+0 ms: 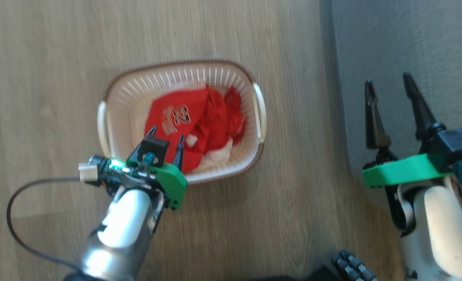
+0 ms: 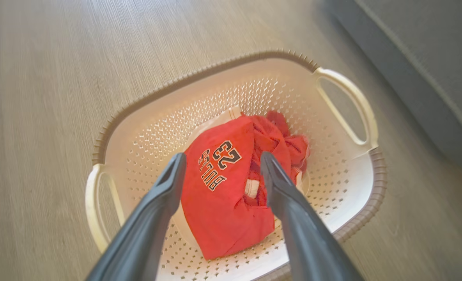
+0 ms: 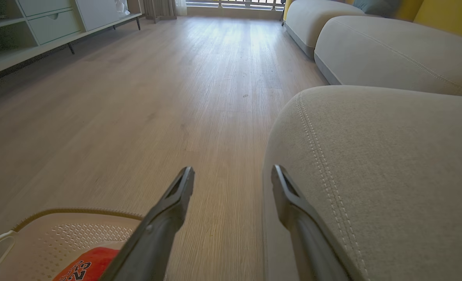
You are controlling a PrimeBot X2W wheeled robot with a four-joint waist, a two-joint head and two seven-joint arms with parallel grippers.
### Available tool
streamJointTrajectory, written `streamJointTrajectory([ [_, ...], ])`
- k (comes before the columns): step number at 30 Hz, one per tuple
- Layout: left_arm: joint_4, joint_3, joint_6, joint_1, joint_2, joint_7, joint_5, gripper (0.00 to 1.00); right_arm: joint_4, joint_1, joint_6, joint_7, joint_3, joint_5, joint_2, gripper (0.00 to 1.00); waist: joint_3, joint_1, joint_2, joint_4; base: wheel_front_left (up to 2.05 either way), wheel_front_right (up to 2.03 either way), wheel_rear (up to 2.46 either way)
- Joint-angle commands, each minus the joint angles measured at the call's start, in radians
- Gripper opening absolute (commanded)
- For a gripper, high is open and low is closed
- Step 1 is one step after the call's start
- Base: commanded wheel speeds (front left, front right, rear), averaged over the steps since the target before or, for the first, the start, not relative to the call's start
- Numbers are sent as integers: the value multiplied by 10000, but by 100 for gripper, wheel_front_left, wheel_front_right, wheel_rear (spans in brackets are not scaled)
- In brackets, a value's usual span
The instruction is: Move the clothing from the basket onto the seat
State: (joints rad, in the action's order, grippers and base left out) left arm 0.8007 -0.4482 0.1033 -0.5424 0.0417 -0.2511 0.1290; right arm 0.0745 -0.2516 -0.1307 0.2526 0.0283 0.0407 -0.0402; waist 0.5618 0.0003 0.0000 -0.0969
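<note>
In the head view, the clothing is seen heaped in the basket on the floor. The left gripper is held spread over its near edge, and the right gripper, likewise spread, over the seat. In the left wrist view, the clothing is framed between the parted fingers. In the right wrist view, the seat is seen beneath one parted finger, the floor beneath the other.

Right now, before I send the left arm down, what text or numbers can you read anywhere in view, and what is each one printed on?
"23": on the red jersey lying in the basket, upside down in the left wrist view.
"BULLS": lettering beside the number on the same jersey.
Head view: that print is too blurred to read.
No other writing is legible.
</note>
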Motion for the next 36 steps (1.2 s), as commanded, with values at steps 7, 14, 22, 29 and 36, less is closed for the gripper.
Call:
streamJointTrajectory([
  [7,2366,-267,-374,-1964,85,-107,-305,100,-928,-407,0,92,-263,107,-101,100,2410,-3,0,-499,0,0,0],
  [14,4186,-570,-609,-3672,85,215,-105,100,-981,-672,0,92,-289,290,-101,100,3408,-3,0,-804,0,0,0],
  [22,4752,-809,-539,-4664,92,1616,128,100,-1006,-952,0,92,-528,738,-101,100,4012,-3,0,-1118,0,0,0],
  [29,4873,-880,-59,-4942,198,2687,152,100,-1110,-1012,0,92,-786,988,-101,100,4250,-3,0,-1354,0,0,0],
  [36,4895,-963,87,-4946,358,3467,218,100,-1178,-891,0,92,-951,1108,-101,100,4329,-3,0,-1530,0,0,0],
])
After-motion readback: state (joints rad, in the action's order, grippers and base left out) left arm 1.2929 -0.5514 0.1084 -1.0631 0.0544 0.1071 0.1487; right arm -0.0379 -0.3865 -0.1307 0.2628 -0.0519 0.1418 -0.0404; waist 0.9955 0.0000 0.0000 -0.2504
